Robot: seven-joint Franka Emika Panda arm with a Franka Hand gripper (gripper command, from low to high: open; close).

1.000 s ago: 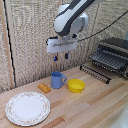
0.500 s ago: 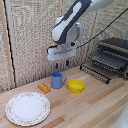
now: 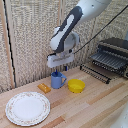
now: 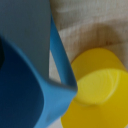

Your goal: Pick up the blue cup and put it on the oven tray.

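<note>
The blue cup [image 3: 57, 80] stands upright on the wooden table, its handle toward the yellow bowl [image 3: 76, 86]. My gripper [image 3: 59, 70] hangs straight over it, fingers reaching down to the cup's rim and spread apart, open. The wrist view is filled by the blue cup [image 4: 30, 75] very close up, with the yellow bowl [image 4: 97, 90] beside it; a dark fingertip just shows at the left edge. The oven tray [image 3: 101, 66], a wire rack, sticks out of the dark toaster oven [image 3: 114, 50] at the exterior view's right.
A round patterned white plate [image 3: 27, 108] lies at the front on the exterior view's left. A small orange object [image 3: 44, 87] lies just beside the cup. A woven screen backs the table.
The arm has come down and slightly toward the cup, so the gripper now sits right at the cup's rim. The cup, bowl and plate have not moved.
</note>
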